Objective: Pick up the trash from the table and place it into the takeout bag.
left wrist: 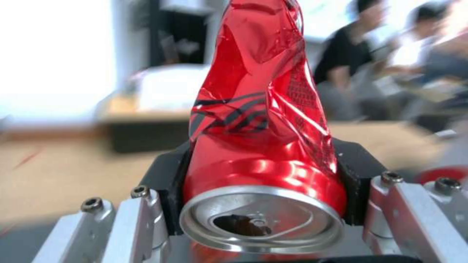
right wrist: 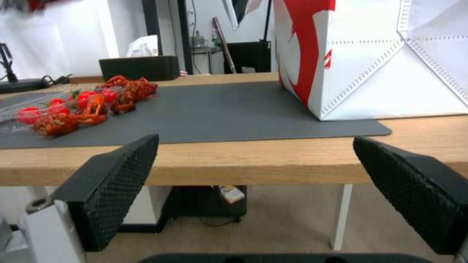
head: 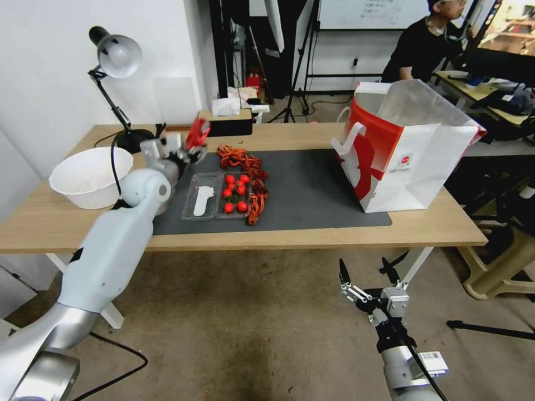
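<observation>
Left gripper [head: 192,146]: raised above the left part of the worktop, over the far-left corner of the mat, clenched on the can.
Can [left wrist: 263,120]: crushed, red, clamped between the black pads [left wrist: 358,171] at its lower body – opened top end toward the wrist camera, crumpled end pointing away; seen from the head as a red shape [head: 197,133] sticking up from the gripper, clear of the worktop.
Right gripper [right wrist: 263,190]: low, in front of the near edge of the worktop and below its top, on the right; released, the two ribbed black fingers [right wrist: 117,182] spread wide with nothing between them.
Worktop [head: 312,236]: light wood, white legs.
Mat [head: 312,189]: dark grey, lying along the middle.
Bag [head: 409,150]: red and white, standing upright on the right end of the mat, mouth open upward, white handle on its left face – well apart from the can.
Tray [head: 202,196]: clear plastic, on the left part of the mat, small red tomatoes [head: 236,192] in its right half, reddish-orange scraps [head: 253,178] along its far and right sides.
Bowl [head: 91,177]: large, white, on bare wood at the left end.
Lamp [head: 114,72]: black base at the far-left of the worktop, head above the bowl.
</observation>
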Motion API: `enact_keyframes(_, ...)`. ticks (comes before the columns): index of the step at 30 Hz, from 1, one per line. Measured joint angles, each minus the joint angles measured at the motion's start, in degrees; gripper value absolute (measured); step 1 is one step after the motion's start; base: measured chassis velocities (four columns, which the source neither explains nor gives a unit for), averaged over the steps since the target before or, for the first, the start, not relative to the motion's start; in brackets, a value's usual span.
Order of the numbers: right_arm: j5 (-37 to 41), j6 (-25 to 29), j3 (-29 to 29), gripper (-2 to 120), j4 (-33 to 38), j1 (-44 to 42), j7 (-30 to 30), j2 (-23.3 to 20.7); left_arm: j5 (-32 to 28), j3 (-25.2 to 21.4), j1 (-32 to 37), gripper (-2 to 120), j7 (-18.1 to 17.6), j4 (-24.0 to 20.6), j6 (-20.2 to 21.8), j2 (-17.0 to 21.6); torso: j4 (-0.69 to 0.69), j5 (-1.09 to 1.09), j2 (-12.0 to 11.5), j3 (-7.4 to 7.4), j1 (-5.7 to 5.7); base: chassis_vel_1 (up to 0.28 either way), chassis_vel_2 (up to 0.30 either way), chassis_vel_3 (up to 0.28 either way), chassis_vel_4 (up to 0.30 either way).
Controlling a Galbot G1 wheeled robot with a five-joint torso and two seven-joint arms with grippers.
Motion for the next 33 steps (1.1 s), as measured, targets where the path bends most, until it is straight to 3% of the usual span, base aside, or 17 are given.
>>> enact_keyframes(5,-0.16,0.00,0.00,100,0.08,-0.01,0.00,0.04,-0.94,0.26,-0.54,55,1.31,-1.81,-0.44,0.12,0.00,0.00,0.00,0.00,0.00,0.000,0.000,0.000,0.000)
enact_keyframes(8,-0.48,-0.03,0.00,100,0.16,-0.08,0.01,0.26,-4.18,2.19,-3.76,55,5.46,-5.71,-0.88,-0.18,0.00,0.00,0.00,0.00,0.00,0.000,0.000,0.000,0.000)
enact_keyframes(9,-0.61,-0.03,-0.01,100,0.24,-0.15,0.01,0.38,-5.31,3.29,-5.87,55,8.32,-6.40,-1.04,-0.79,-0.02,0.02,0.00,0.00,0.00,0.000,0.000,0.000,0.000)
enact_keyframes(14,-0.74,-0.08,0.31,100,0.74,-0.54,0.02,0.60,-8.59,7.91,-11.72,55,12.95,-5.83,-1.06,-2.94,0.01,0.01,0.00,0.00,0.00,0.000,0.000,0.000,0.000)
enact_keyframes(18,-1.33,0.02,0.98,100,1.07,-1.56,0.05,1.29,-11.73,18.15,-20.03,55,15.90,-2.54,-1.51,-9.39,-0.02,0.02,-0.01,0.00,0.00,0.000,0.000,0.000,0.000)
enact_keyframes(19,-1.33,0.02,0.98,100,1.07,-1.56,0.05,1.29,-11.73,18.15,-20.03,55,15.90,-2.54,-1.51,-9.39,-0.02,0.02,-0.01,0.00,0.00,0.000,0.000,0.000,0.000)
enact_keyframes(22,-2.30,0.20,0.99,100,1.24,-2.04,0.05,2.22,-18.64,21.68,-24.82,55,19.69,2.63,-0.29,-14.71,-0.02,0.02,0.00,0.00,0.01,0.000,0.000,0.000,0.000)
enact_keyframes(26,-2.81,0.34,0.99,100,1.27,-2.49,0.05,2.69,-23.28,23.28,-27.38,55,20.32,5.82,3.07,-17.46,0.00,0.00,-0.01,0.00,0.00,0.000,0.000,0.000,0.000)
enact_keyframes(33,-3.34,1.05,1.11,100,1.28,-3.17,-0.01,3.35,-24.69,25.39,-32.53,55,20.02,11.34,8.01,-22.03,0.00,0.01,0.00,0.00,0.00,0.000,0.000,0.000,0.000)
